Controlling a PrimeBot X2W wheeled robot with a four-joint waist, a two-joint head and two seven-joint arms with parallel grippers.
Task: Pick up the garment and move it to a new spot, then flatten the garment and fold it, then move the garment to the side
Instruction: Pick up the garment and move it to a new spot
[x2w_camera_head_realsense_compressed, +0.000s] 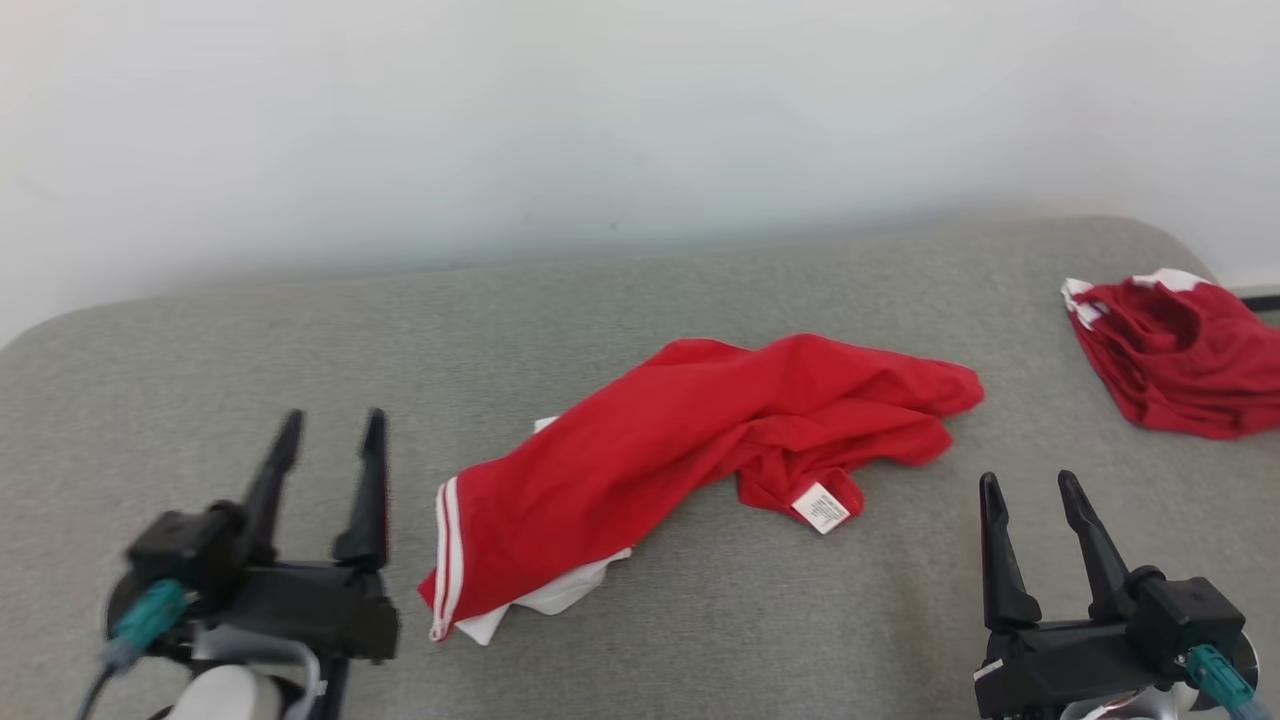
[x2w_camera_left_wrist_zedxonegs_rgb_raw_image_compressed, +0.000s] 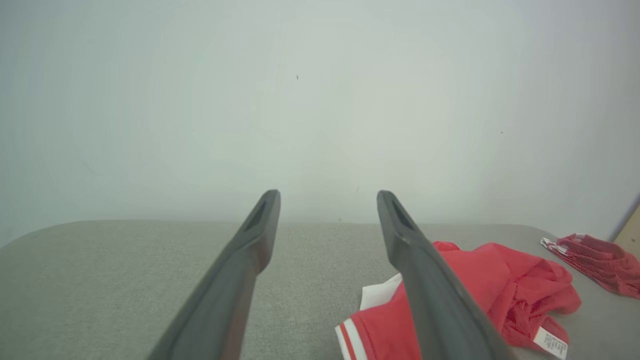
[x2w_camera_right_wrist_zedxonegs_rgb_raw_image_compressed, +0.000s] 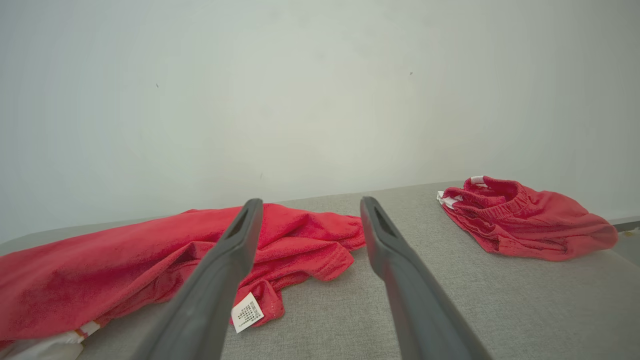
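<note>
Head view: garment (x2w_camera_head_realsense_compressed: 680, 430) crumpled, long axis lower-left to upper-right.

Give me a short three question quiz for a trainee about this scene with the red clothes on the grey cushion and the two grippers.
1. True or false: the left gripper is gripping the crumpled red fabric garment with white stripes.
2. The white care label on that garment lies nearer which gripper? A) left gripper B) right gripper C) it is hidden
3. How many red garments lie on the grey fabric surface?
Key: 1 false, both grippers are open and empty. 2 B. 3 two; the second, a bunched red garment, lies at the far right.
</note>
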